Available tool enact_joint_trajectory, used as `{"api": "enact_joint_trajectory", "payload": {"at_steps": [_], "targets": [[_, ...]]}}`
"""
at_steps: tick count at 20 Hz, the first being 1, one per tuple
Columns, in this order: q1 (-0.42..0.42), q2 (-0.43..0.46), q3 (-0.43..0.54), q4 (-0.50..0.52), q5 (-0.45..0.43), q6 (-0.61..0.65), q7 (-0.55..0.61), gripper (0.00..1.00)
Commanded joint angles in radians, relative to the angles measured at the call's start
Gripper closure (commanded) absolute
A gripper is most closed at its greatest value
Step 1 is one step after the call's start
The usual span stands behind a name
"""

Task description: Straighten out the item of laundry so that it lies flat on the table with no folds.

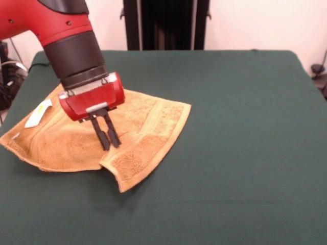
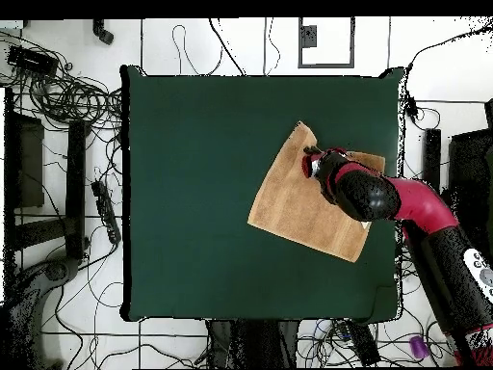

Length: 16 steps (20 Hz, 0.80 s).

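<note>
Gripper [image 1: 108, 138]: fingers nearly together — tips at the towel, a little above the table, pinching nothing visible.
Towel [image 1: 148, 127]: on the table [image 1: 245, 127] — its near corner drooping past the fingers.

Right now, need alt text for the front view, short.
A red and black robot arm lowers its hand, fingers close together, onto an orange-tan towel lying rumpled on a dark green table. The towel's near corner droops toward the camera, and a white label shows at its left.
</note>
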Motion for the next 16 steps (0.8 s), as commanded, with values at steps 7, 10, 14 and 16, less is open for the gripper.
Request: {"api": "enact_joint_trajectory", "payload": {"at_steps": [7,10,14,16], "targets": [[0.069,0.235,-0.02,-0.102,-0.001,0.173,-0.239,1.0],[0.074,0.271,-0.022,-0.132,-0.014,0.154,-0.239,1.0],[0.092,0.274,-0.055,-0.167,-0.046,0.106,-0.182,1.0],[0.098,0.283,-0.066,-0.193,-0.05,0.098,-0.169,1.0]]}}
